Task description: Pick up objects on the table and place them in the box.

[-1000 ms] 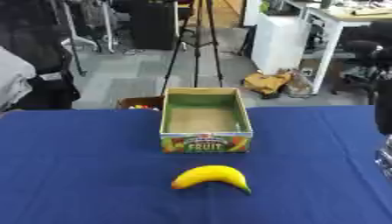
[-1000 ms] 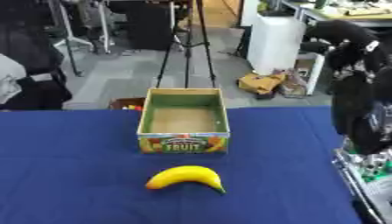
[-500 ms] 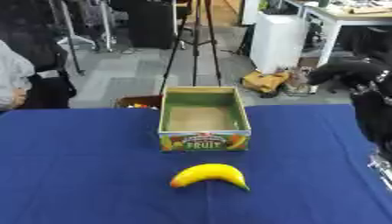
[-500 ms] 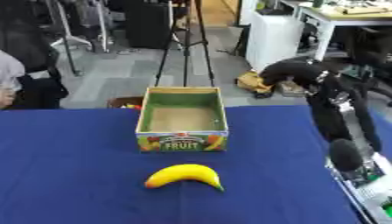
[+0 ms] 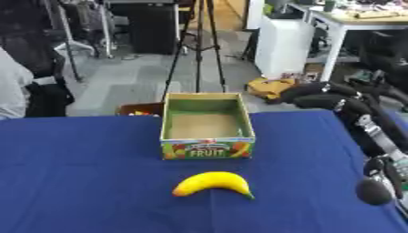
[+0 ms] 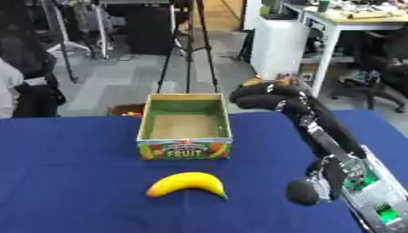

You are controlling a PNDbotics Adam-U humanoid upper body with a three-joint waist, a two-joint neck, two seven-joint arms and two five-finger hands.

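1. Banana (image 6: 186, 183) is lying where it was on the blue table (image 5: 72, 182), just in front of the fruit box (image 6: 185, 125).
2. I'm seeing my right hand (image 6: 259, 95) swinging in well to the right of the box, fingers open, holding nothing.
3. I'm counting one banana, one box; open cloth all round.

Looks like an office or robotics lab workspace. Grey carpeted floor (image 5: 135, 82) behind a bench (image 5: 79, 173) draped in blue cloth. Black camera tripod (image 5: 197, 41) standing mid-room. White desk (image 5: 350, 20) at upper right with clutter on top, white cabinet or computer tower (image 5: 279, 45) beside it, hard to tell which. Black office chair (image 6: 390, 75) at right edge. Dark swivel chairs and metal frames at back left (image 5: 72, 27). Yellowish bag or bundle on floor (image 5: 267, 86).
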